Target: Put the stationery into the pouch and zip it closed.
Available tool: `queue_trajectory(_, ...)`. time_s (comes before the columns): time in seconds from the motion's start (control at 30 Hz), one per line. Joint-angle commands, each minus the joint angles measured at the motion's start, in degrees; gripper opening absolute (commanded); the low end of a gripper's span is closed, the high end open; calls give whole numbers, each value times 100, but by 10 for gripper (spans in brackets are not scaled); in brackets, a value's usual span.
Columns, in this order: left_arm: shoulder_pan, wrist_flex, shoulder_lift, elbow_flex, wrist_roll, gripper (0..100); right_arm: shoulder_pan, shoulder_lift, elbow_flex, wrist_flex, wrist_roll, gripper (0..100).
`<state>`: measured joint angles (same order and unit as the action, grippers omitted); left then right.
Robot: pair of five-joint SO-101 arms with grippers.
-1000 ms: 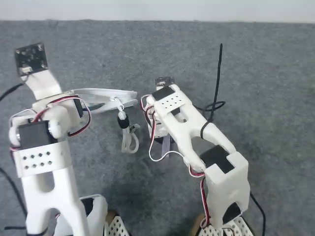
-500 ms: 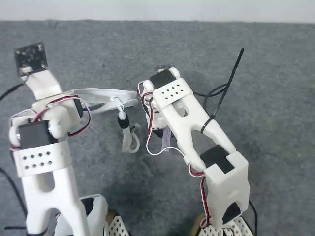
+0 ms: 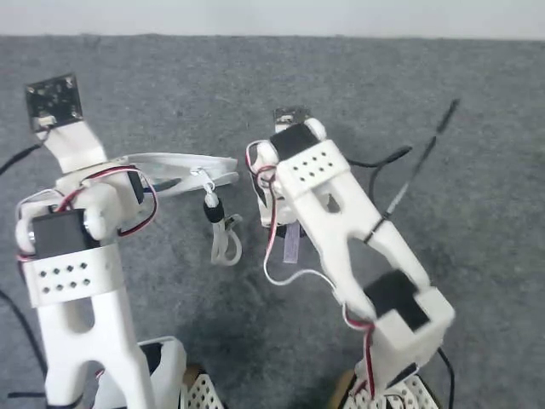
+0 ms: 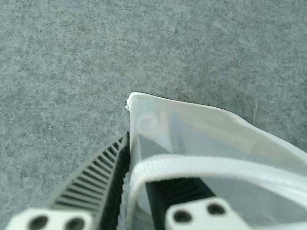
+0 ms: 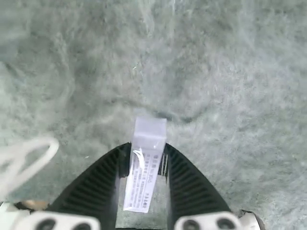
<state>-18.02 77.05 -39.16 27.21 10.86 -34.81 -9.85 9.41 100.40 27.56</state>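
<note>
The left hand point(image 4: 136, 160) is clamped on the pouch point(image 4: 206, 139) rim, likely steadying its mouth above the grey surface point(image 4: 72, 48). To its right, the right hand point(image 5: 145, 147) pinches a lilac stationery piece point(image 5: 148, 132) (apparently ready to insert).

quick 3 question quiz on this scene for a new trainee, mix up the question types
1. True or false: the right gripper is shut on a small labelled pack.
2. What does the left gripper hold? A) a pen B) the pouch C) nothing
3. Fill in: the pack is not yet ____ the pouch.
Key: 1 true; 2 B; 3 inside.
</note>
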Motion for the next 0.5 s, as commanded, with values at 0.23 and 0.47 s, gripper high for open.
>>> queue_trajectory(0.23, -18, -202, -26, -13, 88, 12, 31, 1692, -290, 233, 26, 6)
queue_trajectory(0.47, -18, -202, -26, -13, 88, 12, -110, 2431, -290, 233, 26, 6)
